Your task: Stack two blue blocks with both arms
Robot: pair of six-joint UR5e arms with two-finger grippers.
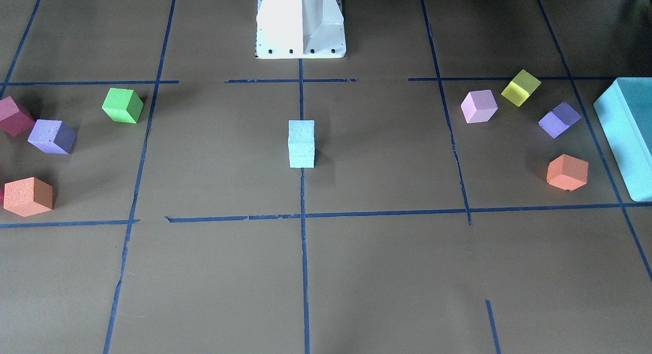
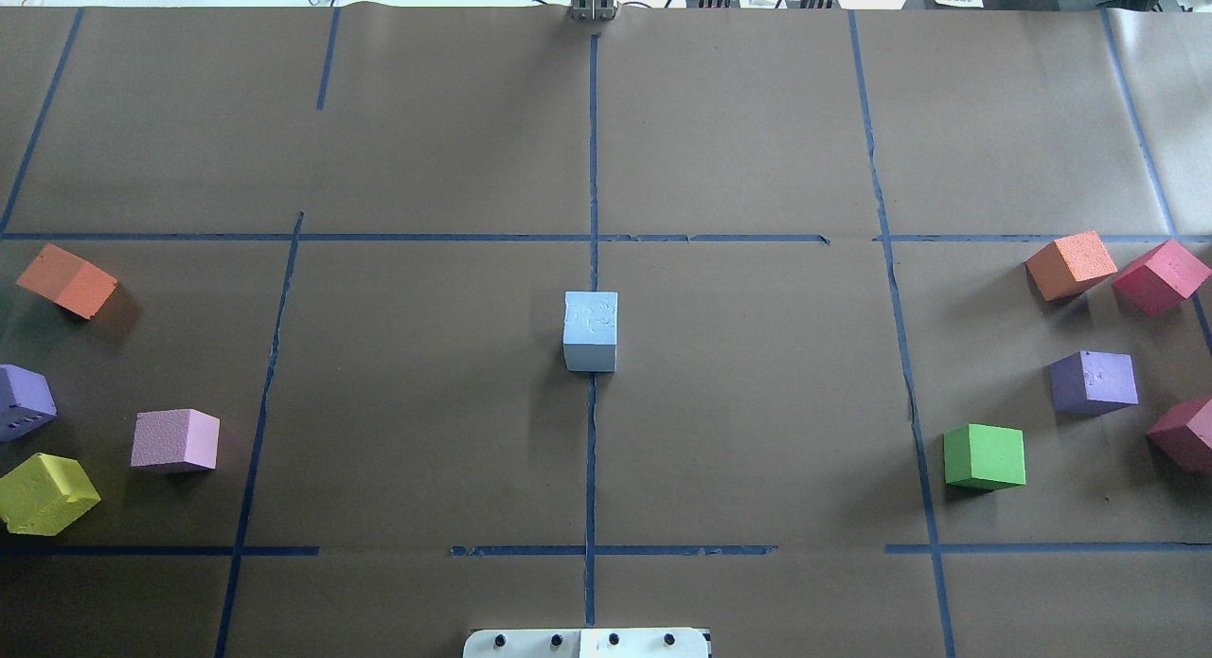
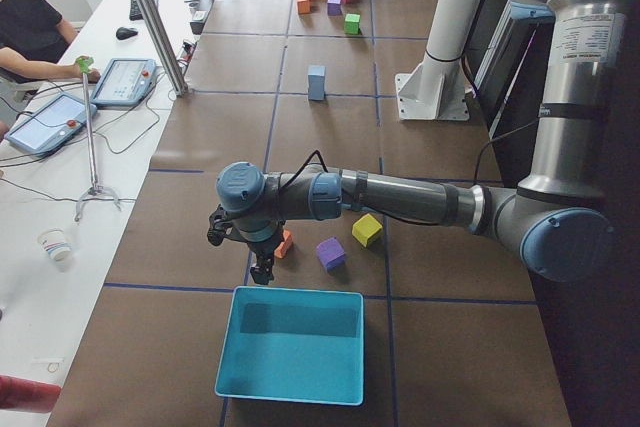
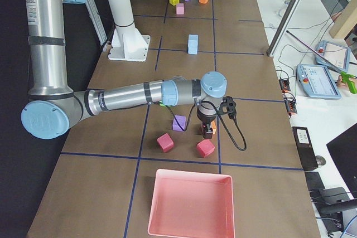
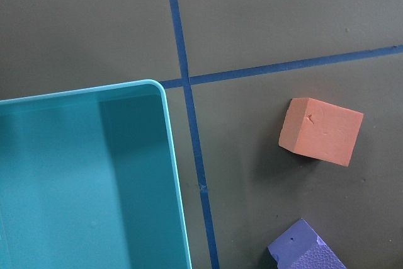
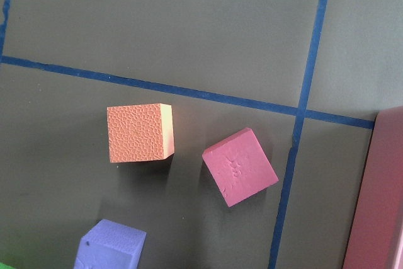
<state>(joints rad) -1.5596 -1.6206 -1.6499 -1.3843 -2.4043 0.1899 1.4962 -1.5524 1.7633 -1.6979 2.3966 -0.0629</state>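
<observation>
Exterior front-facing view gives you the two blue blocks (image 1: pixel 301 143) stacked, one squarely on top of the other. They stand on the centre tape line of the desk (image 1: pixel 204 272), at 6 o'clock from the white pedestal (image 1: pixel 300 23).

In the exterior left view, the left end effector (image 3: pixel 262 273) points down just off the far rim of the turquoise box (image 3: pixel 290 347), at its 12 o'clock and well apart from the stack. You cannot tell from that view whether it is spread or closed. The left wrist view shows only the box at 8 o'clock, an orange cube (image 5: pixel 321 130) at 3 o'clock and a purple cube (image 5: pixel 305 247) at 5 o'clock.

In the exterior right view, the right end effector (image 4: pixel 208 132) hangs well above cubes at 12 o'clock from the pink tray (image 4: pixel 189 204), also well apart from the stack. Its state cannot be told either. Its wrist view shows a red cube (image 6: pixel 239 166) near centre and the tray's edge at 4 o'clock.
</observation>
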